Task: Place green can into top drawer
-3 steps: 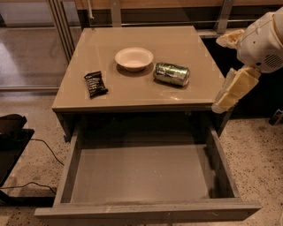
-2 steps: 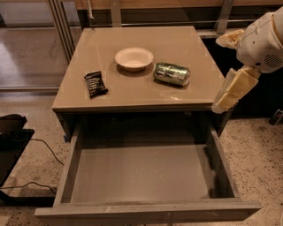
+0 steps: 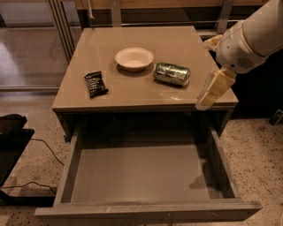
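The green can [image 3: 171, 73] lies on its side on the tan cabinet top [image 3: 177, 39], just right of a white bowl. The top drawer [image 3: 141, 174] is pulled out below the cabinet front; it is grey, shallow and holds nothing. My gripper [image 3: 214, 88] hangs from the white arm [image 3: 250, 39] at the right. It is over the cabinet's front right corner, right of the can and apart from it, with nothing in it.
A white bowl [image 3: 134, 58] sits left of the can. A black snack bar wrapper [image 3: 95, 83] lies at the front left of the top. Black gear and cables [image 3: 17, 141] lie on the speckled floor at the left. Metal railing legs [image 3: 116, 11] stand behind the cabinet.
My gripper has moved a little to the left, closer to the can. The can, bowl, wrapper and drawer have not moved.
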Controlling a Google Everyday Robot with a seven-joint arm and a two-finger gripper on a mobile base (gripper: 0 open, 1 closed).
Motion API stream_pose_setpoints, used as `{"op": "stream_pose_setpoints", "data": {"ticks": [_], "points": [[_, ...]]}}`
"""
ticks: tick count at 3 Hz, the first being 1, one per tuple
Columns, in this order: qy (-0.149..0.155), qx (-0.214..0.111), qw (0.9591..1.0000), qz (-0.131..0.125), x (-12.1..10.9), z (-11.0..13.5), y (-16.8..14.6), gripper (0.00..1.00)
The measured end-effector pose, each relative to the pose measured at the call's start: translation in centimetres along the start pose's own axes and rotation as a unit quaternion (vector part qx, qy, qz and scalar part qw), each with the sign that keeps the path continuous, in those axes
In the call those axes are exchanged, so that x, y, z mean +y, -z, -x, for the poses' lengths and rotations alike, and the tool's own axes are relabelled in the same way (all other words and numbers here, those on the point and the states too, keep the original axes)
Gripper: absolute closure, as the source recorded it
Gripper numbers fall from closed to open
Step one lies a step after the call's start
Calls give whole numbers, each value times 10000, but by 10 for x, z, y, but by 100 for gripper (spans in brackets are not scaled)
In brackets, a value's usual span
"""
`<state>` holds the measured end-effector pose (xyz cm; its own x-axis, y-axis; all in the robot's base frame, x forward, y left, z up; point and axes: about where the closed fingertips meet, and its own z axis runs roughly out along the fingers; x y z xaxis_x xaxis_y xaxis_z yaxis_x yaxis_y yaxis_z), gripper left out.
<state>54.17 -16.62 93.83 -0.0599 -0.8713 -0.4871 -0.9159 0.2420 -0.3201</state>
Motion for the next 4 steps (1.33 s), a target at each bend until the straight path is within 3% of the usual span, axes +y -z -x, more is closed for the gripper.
{"op": "stream_pose_setpoints", "data": {"ticks": [2,4], "points": [[-296,-184,9994,7,-47,-10,-66,0],[-447,-424,9981,-35,-82,-5,-103,0]]}}
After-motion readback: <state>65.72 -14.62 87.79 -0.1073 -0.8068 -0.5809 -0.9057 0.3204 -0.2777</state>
